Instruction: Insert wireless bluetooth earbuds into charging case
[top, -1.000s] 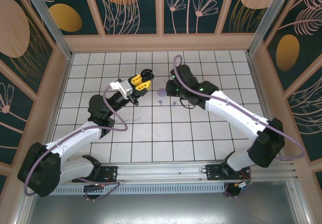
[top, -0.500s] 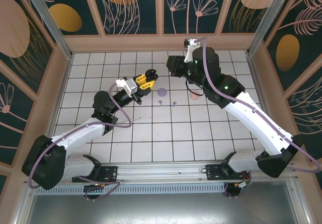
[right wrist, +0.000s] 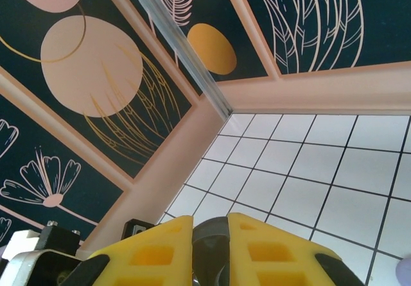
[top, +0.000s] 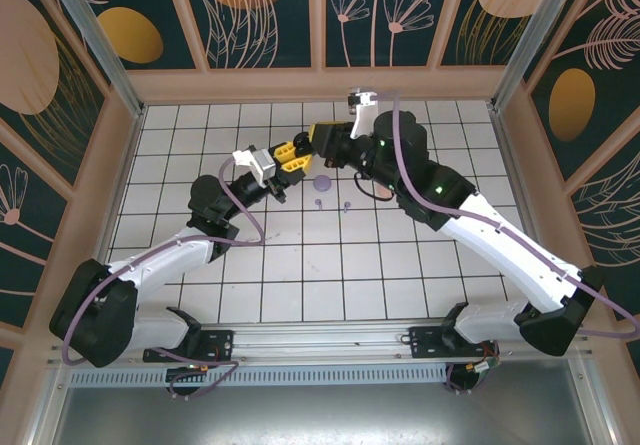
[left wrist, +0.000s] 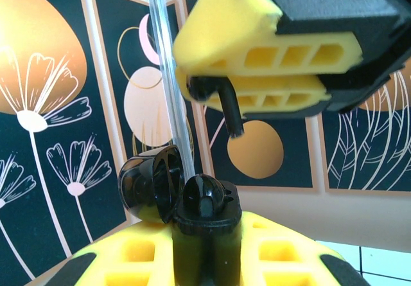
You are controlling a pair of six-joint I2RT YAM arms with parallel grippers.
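On the left, the left tool (top: 288,155) is raised above the far middle of the white gridded bench (top: 300,275), clamped on an open black case (left wrist: 204,205) whose lid (left wrist: 151,183) tips back to the left. Just beside it, fingertip to fingertip in the top view, the right tool (top: 322,141) is pinched on a black earbud (left wrist: 230,109). In the left wrist view the earbud's stem hangs down a little above the case, not touching it. Below the two tools a round lilac case (top: 321,181) lies on the bench. Near it lie two lilac earbuds, one (top: 317,203) left of the other (top: 345,206).
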